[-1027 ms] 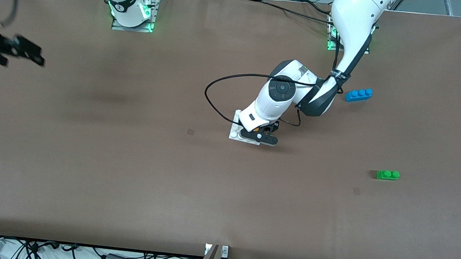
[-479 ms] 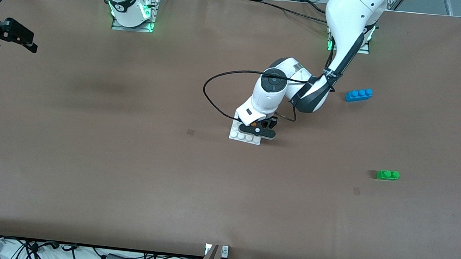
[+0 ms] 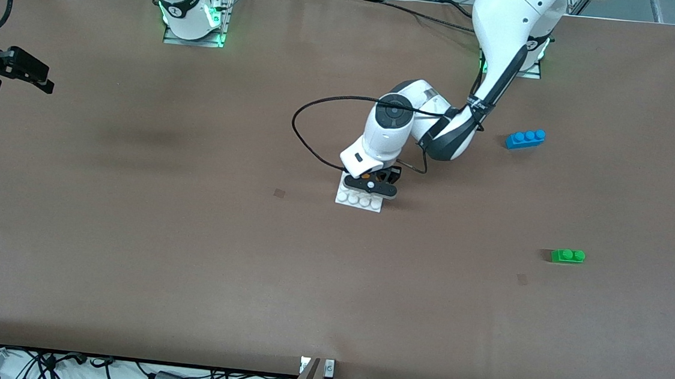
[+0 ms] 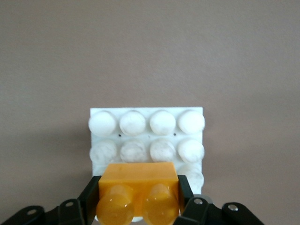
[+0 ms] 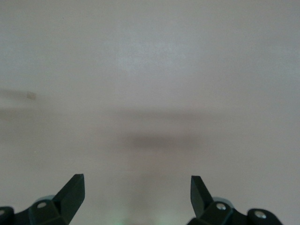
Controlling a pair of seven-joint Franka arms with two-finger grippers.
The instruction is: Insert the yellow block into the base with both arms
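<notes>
Block: the yellow block point(image 4: 138, 191) sits clamped between the two black fingers point(image 4: 90, 197) of the left tool point(image 3: 372, 186), studs toward the wrist camera; in the front view only a speck of orange shows at the tool, just below centre of the frame.
Base: the base point(image 3: 359, 199), a white studded plate, lies flat on the brown surface point(image 3: 188, 250) just below centre of the front view; in the left wrist view point(image 4: 146, 126) two full rows of studs show bare, while the block covers the rows closest to the wrist camera.
Block against base: the block is over the base's studded face at the edge farther from the front camera; whether it is pressed down onto the studs or just above them cannot be told.
Left arm: reaches from its mount at the upper right of the front view down to the base, a black cable looping beside the wrist.
Right tool: the right tool point(image 3: 13, 67) hangs at the left edge of the front view, over the right arm's end of the surface; its fingers point(image 5: 70, 193) stand wide apart with nothing between them.
Other bricks: blue brick point(image 3: 525, 138) at centre right of the front view; green brick point(image 3: 568, 256) lower right, nearer the front camera, both well apart from the base.
</notes>
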